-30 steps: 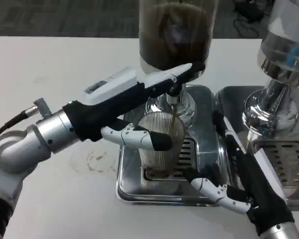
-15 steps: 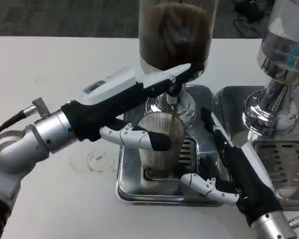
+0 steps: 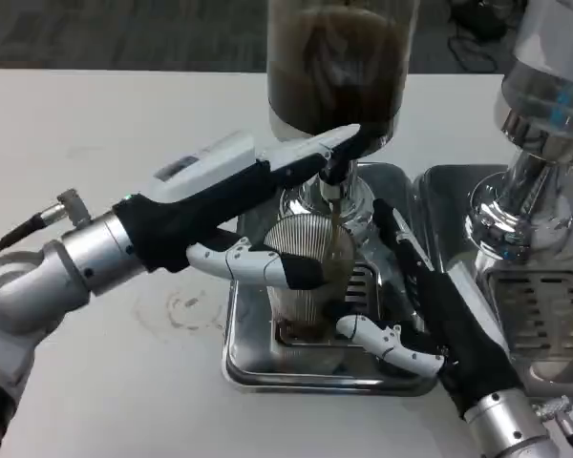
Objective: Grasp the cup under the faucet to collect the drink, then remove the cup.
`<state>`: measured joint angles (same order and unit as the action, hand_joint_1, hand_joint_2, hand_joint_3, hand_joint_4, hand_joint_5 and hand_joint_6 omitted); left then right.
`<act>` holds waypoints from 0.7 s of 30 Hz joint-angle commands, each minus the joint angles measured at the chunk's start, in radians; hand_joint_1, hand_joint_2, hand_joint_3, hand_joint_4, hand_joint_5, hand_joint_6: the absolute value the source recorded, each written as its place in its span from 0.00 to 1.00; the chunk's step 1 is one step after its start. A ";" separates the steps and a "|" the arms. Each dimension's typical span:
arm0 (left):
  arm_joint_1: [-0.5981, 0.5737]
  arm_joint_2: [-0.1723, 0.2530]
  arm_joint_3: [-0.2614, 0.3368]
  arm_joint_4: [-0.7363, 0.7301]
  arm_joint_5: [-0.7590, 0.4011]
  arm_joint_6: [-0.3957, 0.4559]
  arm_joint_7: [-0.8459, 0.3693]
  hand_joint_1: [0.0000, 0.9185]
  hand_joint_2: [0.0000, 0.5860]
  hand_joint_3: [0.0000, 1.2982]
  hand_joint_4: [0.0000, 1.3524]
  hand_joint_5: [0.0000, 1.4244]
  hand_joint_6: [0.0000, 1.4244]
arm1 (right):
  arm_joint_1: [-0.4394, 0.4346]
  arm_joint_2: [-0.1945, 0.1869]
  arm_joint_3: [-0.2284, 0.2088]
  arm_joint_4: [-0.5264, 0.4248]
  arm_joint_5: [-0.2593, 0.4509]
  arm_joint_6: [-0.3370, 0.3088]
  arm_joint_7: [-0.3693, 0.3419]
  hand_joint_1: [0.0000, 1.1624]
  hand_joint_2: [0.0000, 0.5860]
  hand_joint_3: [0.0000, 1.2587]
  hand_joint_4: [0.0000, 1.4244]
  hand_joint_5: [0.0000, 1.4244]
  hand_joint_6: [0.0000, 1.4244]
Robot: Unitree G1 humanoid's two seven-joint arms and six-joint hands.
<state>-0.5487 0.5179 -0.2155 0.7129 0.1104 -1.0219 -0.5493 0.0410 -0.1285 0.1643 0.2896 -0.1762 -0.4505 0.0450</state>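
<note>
Left hand (image 3: 267, 258) holds the faucet's tap open above the cup; right hand (image 3: 411, 315) open beside it — a nudge could spill the drink.

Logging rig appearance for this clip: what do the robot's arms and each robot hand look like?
Both forearms are silver metal cylinders ending in black wrist cuffs. The left robot hand has a white back panel with a small grey marking and white-and-black fingers; a black cable with a metal connector runs off the left forearm. The right robot hand is mostly black with white-segmented fingers.
</note>
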 commanded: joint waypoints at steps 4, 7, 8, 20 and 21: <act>0.030 0.026 -0.022 0.003 0.035 0.024 -0.032 0.00 0.08 0.04 0.00 0.04 0.05 | -0.027 0.008 -0.009 0.034 0.030 -0.018 0.019 0.54 0.34 0.00 0.00 0.00 0.00; 0.033 0.027 -0.022 0.000 0.031 0.028 -0.033 0.00 0.08 0.04 0.00 0.04 0.05 | -0.035 0.008 -0.009 0.041 0.036 -0.016 0.028 0.54 0.35 0.00 0.00 0.00 0.00; 0.034 0.027 -0.022 -0.001 0.030 0.029 -0.034 0.00 0.08 0.04 0.00 0.04 0.05 | -0.037 0.008 -0.009 0.044 0.038 -0.016 0.029 0.54 0.35 0.00 0.00 0.00 0.00; 0.043 0.020 -0.015 0.000 -0.037 0.052 -0.065 0.00 0.08 0.04 0.00 0.04 0.05 | -0.063 0.021 -0.006 0.084 0.042 -0.021 0.031 0.53 0.38 0.00 0.00 0.00 0.00; 0.043 0.020 -0.015 0.000 -0.042 0.053 -0.068 0.00 0.08 0.04 0.00 0.04 0.05 | -0.064 0.022 -0.006 0.086 0.042 -0.023 0.030 0.52 0.38 0.00 0.00 0.00 0.00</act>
<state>-0.5294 0.5282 -0.2161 0.7108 0.0478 -0.9855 -0.5775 -0.0122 -0.1154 0.1624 0.3610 -0.1400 -0.4515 0.0729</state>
